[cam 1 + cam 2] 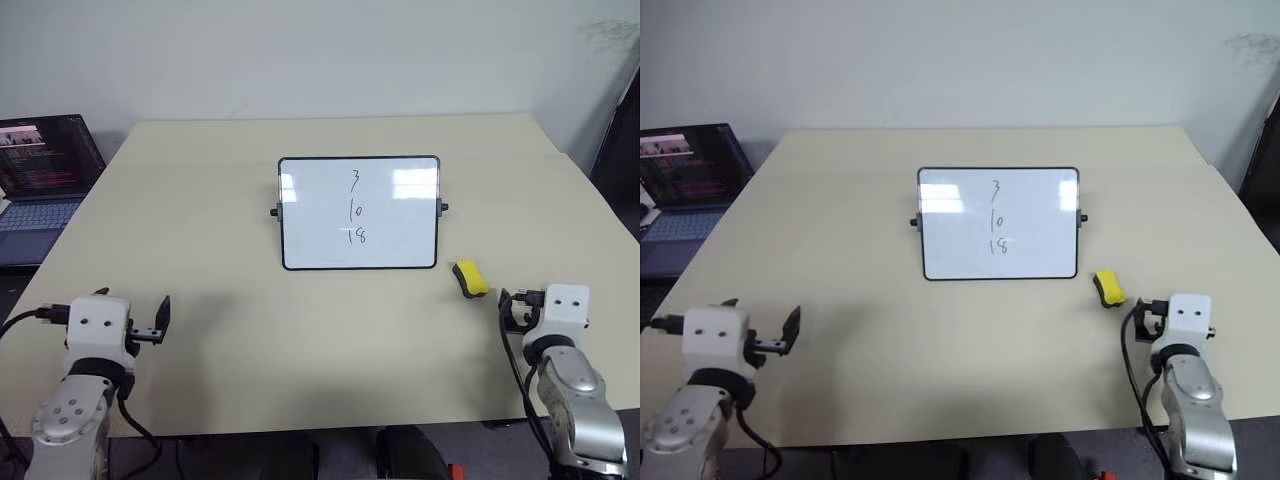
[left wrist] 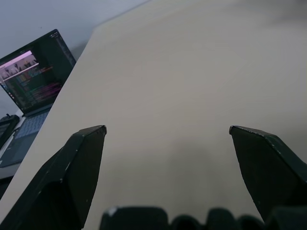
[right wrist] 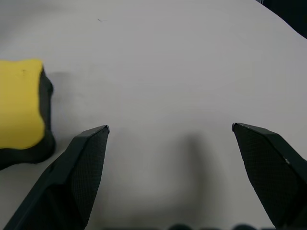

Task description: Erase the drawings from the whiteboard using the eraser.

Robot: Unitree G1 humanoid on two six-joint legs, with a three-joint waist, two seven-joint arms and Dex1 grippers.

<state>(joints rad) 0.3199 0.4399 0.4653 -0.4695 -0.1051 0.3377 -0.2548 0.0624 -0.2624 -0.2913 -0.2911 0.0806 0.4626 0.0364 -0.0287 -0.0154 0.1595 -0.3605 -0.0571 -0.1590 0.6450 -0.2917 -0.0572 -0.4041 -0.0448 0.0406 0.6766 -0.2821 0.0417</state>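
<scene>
Start of the erasing task, as I see it from the head cameras. The whiteboard (image 1: 300, 215) stands propped at mid-table, and the drawings (image 1: 355, 208), a column reading 3, 10 and what looks like 18, are intact. The eraser (image 1: 470, 278) lies untouched on the table (image 1: 220, 200) just beside the board's lower right corner, ahead of my right gripper (image 3: 170, 129), whose jaws stand wide and empty. My left gripper (image 2: 168, 129) is likewise spread, holding nothing. Everything remains: grasp, wipe.

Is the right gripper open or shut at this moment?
Open: the right gripper has its two black fingers spread wide over bare table, empty, with the eraser lying beside it.
</scene>
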